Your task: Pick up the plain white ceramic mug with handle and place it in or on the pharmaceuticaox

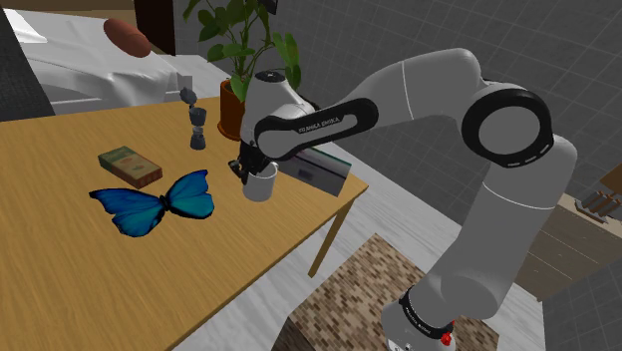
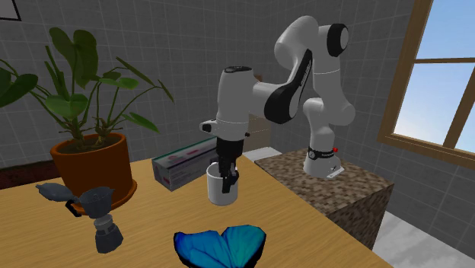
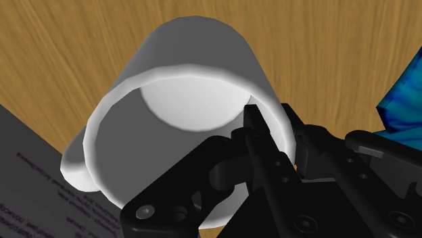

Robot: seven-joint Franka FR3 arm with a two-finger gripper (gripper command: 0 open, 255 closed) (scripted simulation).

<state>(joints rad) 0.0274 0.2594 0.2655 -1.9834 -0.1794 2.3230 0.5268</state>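
I see the all-black two-finger gripper (image 1: 247, 175) just left of centre in the shoulder view. It is pinching the rim of a plain white ceramic mug with a handle (image 1: 262, 186). In the wrist view one finger sits inside the mug's wall and the other outside, clamped onto it. I cannot tell whether the mug rests on the light wooden table (image 1: 60, 289) or hangs just above it. Just beside the mug, toward the shoulder view's right, the long pale pharmaceutical box with a dark side (image 1: 329, 179) lies near the table's corner. To the lower left of the mug lies a blue butterfly figure (image 1: 155, 202), with a small green-and-brown carton (image 1: 130, 166) above it. A green plant in a terracotta pot (image 2: 90, 156) stands at the second exterior view's left.
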